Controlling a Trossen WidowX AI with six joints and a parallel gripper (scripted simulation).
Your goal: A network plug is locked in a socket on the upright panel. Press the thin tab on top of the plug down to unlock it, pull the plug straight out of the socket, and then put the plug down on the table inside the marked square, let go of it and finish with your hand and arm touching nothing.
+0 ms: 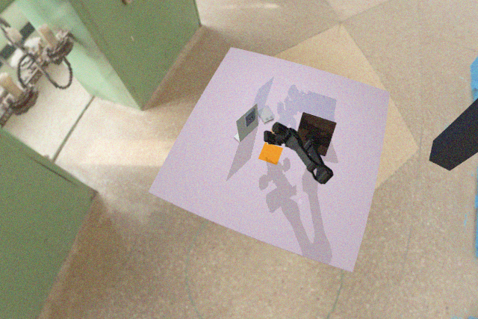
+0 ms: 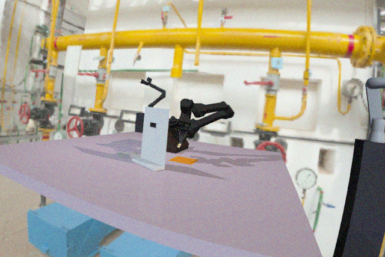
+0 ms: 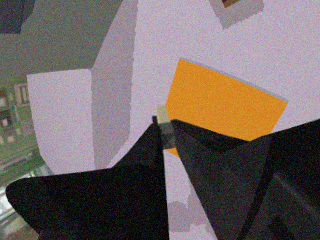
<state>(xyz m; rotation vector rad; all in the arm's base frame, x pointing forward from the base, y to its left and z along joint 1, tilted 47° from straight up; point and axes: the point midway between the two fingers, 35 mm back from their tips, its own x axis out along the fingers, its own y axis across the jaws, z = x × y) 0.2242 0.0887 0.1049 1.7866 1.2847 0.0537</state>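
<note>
My gripper (image 2: 180,142) (image 3: 164,127) points down and is shut on the small plug (image 2: 178,145) (image 3: 161,112), whose pale yellowish end shows past the fingertips in the wrist view. The plug is above the table, out of the socket. The orange marked square (image 1: 269,155) (image 2: 183,160) (image 3: 225,97) lies flat just beyond the fingertips in the wrist view; the height over it is hard to tell. The upright grey panel (image 1: 242,130) (image 2: 155,145) (image 3: 60,45) stands apart from the gripper. Its blue-grey socket block (image 1: 251,117) (image 3: 12,15) shows empty. The top view hides the fingertips behind the arm.
The panel's white foot (image 1: 237,137) (image 2: 149,165) rests on the table near the square. A small pale grey block (image 1: 266,114) lies on the table beside the panel. The dark brown arm base (image 1: 328,128) (image 2: 181,147) stands on the square's other side. The lilac table (image 1: 212,192) (image 2: 217,204) carries them.
</note>
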